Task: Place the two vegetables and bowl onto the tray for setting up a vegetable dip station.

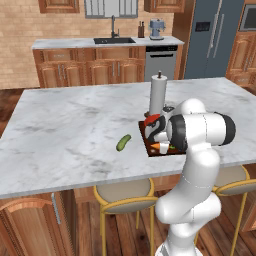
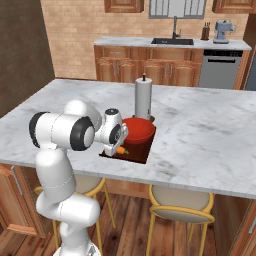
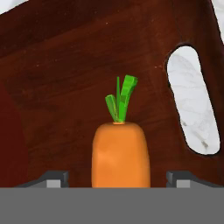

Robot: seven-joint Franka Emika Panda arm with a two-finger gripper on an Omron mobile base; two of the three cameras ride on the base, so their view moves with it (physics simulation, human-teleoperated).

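Your gripper (image 3: 118,179) stood spread wide, fingertips (image 3: 54,178) clear of the carrot (image 3: 120,153) lying on the tray (image 3: 78,65), its leafy end aimed away from the hand. You saw the red bowl (image 2: 136,130) on that tray too; the cucumber (image 1: 123,142) lay aslant on the counter (image 1: 70,125), well apart.

no text, labels, brands, numbers or signs can be read anywhere in these views.

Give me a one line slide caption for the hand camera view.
Open gripper straddles the carrot lying on the dark board, leafy top pointing away.
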